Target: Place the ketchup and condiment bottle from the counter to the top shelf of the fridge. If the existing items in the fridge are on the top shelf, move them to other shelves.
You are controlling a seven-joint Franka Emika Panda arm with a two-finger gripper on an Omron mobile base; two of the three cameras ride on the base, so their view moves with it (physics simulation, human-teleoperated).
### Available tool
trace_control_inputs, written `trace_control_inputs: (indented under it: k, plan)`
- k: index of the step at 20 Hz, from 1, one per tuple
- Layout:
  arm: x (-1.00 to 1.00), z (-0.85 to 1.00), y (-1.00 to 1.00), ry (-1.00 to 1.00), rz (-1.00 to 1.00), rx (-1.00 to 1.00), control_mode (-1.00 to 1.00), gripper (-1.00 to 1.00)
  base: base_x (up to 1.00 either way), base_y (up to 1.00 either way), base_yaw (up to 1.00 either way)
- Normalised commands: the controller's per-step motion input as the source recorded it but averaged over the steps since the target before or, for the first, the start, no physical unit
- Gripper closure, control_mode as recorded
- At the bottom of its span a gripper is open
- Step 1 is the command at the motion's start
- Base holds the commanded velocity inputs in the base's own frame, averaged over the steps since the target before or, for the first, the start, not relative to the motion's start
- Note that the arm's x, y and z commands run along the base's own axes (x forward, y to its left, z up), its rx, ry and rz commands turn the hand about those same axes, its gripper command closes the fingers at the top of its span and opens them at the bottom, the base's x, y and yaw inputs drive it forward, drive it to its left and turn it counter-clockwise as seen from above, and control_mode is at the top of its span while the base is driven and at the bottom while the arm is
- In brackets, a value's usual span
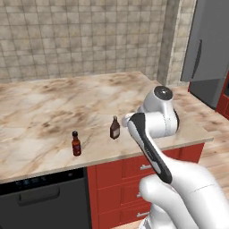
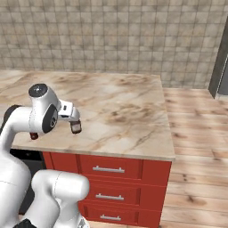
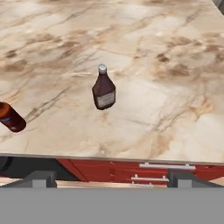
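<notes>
End effector [image 3: 109, 177] wide, empty, short of worktop [image 3: 175, 65] edge. We see ketchup [image 3: 104, 91] upright near front edge, dead ahead; condiment bottle [image 3: 11, 117] well apart to its side. Risk: we approach low, fingers nudge narrow bottle, it tips off edge. Fridge [image 1: 208, 49] far, door shut.
</notes>
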Motion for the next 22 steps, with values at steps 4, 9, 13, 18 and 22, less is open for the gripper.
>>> trace_control_inputs:
  k: [4, 9, 13, 18, 22]
  plan:
    - [0.30, -0.31, 0.01, 0.00, 0.01, 0.00, -1.00, -1.00, 0.00, 0.00, 0.00]
    - [0.27, -0.24, 0.03, 0.03, 0.05, 0.00, -1.00, -1.00, 0.00, 0.00, 0.00]
    - [0.26, -0.13, 0.10, 0.08, 0.08, 0.00, -1.00, -1.00, 0.00, 0.00, 0.00]
    - [0.33, -0.05, 0.11, 0.10, 0.04, 0.00, -1.00, -1.00, 0.00, 0.00, 0.00]
    - [0.38, -0.06, 0.19, 0.07, 0.00, 0.00, -1.00, -1.00, 0.00, 0.00, 0.00]
